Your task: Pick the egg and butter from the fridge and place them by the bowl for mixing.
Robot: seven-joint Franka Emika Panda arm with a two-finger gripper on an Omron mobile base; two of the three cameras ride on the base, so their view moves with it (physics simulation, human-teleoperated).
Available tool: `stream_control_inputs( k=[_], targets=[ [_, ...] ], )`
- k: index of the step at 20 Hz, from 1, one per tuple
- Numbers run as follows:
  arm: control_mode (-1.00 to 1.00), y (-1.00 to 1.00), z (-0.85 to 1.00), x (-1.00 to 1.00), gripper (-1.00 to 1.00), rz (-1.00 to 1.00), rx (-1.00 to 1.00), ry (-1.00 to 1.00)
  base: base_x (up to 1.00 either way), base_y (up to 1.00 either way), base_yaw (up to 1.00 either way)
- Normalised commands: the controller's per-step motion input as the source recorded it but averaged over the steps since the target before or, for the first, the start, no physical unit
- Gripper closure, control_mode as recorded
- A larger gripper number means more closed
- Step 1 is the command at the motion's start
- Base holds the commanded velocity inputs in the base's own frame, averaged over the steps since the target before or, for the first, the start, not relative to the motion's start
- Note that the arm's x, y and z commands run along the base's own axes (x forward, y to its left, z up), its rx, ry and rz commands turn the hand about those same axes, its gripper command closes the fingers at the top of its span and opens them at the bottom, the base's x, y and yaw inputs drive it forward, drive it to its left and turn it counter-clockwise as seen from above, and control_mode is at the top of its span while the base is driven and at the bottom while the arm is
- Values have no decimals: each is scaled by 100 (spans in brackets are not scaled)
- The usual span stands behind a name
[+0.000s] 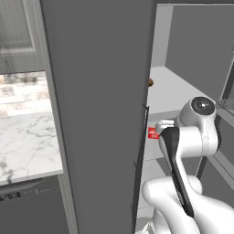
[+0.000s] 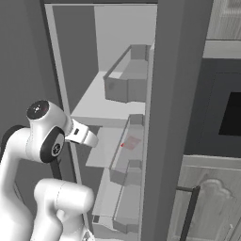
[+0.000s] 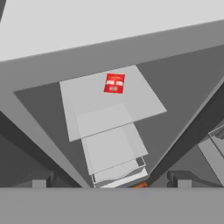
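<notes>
On fridge (image 1: pixel 100 114) shelf, egg (image 1: pixel 150 82)

We see flat, even rendered light, no glare; soft shading dims the tall pale grey fridge (image 1: pixel 98 114) interior. Edges slightly soft, no lens distortion.

Egg (image 1: pixel 150 82) on upper fridge (image 1: pixel 192 50) shelf, beside door edge.

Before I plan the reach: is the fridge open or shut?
Open. The fridge shows its pale inner walls and shelves, with a red packet lying on one shelf.
</notes>
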Motion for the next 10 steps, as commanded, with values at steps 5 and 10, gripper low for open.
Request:
stream_control_inputs(
  k=[5, 10],
  targets=[
    [-100, -1, 3, -2, -100, 0, 0, -2, -8, -1, 0],
    [-100, -16, 28, -8, -100, 0, 5, -16, 0, 0, 0]
  ],
)
